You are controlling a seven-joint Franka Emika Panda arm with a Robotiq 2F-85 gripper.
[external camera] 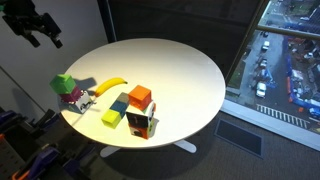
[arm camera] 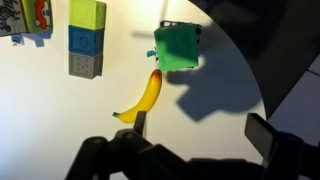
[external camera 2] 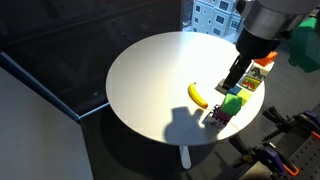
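My gripper (arm camera: 205, 130) is open and empty, held high above the round white table (external camera: 180, 70). It shows at the upper left in an exterior view (external camera: 32, 27) and over the table's right side in an exterior view (external camera 2: 238, 72). Below it in the wrist view lie a yellow banana (arm camera: 145, 98) and a green block (arm camera: 178, 47); the left fingertip overlaps the banana's lower end in the picture. The banana (external camera: 108, 87) (external camera 2: 198, 95) and green block (external camera: 63, 83) (external camera 2: 232, 103) show in both exterior views.
A row of yellow-green (arm camera: 87, 14), blue (arm camera: 84, 40) and grey (arm camera: 84, 65) blocks lies beside the banana. An orange block (external camera: 140, 96), a printed box (external camera: 140, 123) and a small purple toy (external camera: 75, 98) sit near the table edge. A window (external camera: 285, 60) lies beyond.
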